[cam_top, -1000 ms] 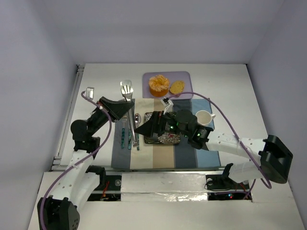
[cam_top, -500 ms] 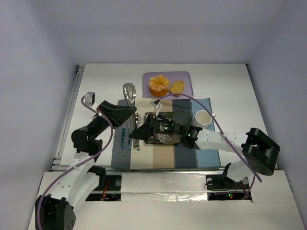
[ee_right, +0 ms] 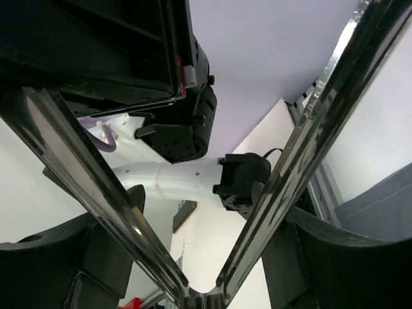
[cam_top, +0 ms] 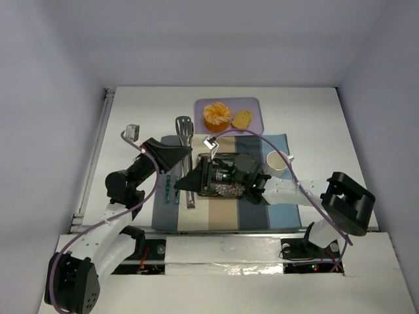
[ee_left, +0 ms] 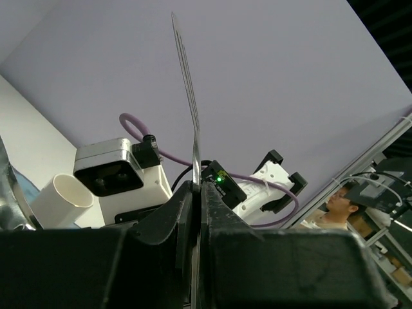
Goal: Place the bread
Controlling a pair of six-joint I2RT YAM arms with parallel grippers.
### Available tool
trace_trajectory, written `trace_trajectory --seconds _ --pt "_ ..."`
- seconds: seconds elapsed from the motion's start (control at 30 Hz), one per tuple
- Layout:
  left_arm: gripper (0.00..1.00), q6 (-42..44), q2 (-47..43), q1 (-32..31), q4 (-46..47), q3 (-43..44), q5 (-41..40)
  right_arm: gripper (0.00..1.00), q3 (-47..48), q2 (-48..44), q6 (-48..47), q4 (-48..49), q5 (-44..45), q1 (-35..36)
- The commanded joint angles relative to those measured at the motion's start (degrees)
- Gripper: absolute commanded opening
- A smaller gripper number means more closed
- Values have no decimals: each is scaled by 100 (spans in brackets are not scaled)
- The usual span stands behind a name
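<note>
Left hand [cam_top: 187,153] clamped tight on spatula [cam_top: 184,125]

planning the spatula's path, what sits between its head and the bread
The round cake, beside the bread on the purple tray; the top view shows it.

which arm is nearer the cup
Right. The right arm runs close by the cup, on its near-left side. The left arm is across the mat, at its left edge.
</note>
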Motion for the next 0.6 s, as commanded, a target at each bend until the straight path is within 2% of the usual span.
trace_trajectory --seconds 0.0,0.03,0.1,0.2,0.23,0.27,0.3,0.33,0.37,0.47,0.5,0.57 --pt "0 -278 -60 -85 1812 47 64 72 -72 -11 81 569 65 -29" --pt "0 -278 -60 -85 1795 64 64 71 -99 -29 99 579 91 -29" --pt "0 -190 -68 -85 1725 82 90 62 -117 -90 90 527 100 -29" --pt "0 90 -200 -137 1251 117 46 57 -195 -248 38 351 275 -29" --pt "4 161 -218 -138 1023 143 46 55 -222 -292 29 315 372 -29" --pt "10 205 -279 -138 951 152 55 54 -248 -336 3 263 425 -29" --pt "22 284 -314 -138 872 144 72 53 -283 -458 -32 132 460 -29" --pt "27 337 -341 -138 784 161 64 53 -292 -538 -102 35 556 -29" --pt "38 433 -385 -138 557 205 98 49 -284 -695 -199 -227 679 -29" --pt "53 609 -472 -138 64 310 274 48 -249 -916 -375 -615 820 -29" --pt "66 679 -499 -138 -94 345 292 48 -240 -1004 -428 -886 882 -29" --pt "73 960 -569 -138 -595 477 344 48 -187 -1224 -551 -1178 1093 -29"
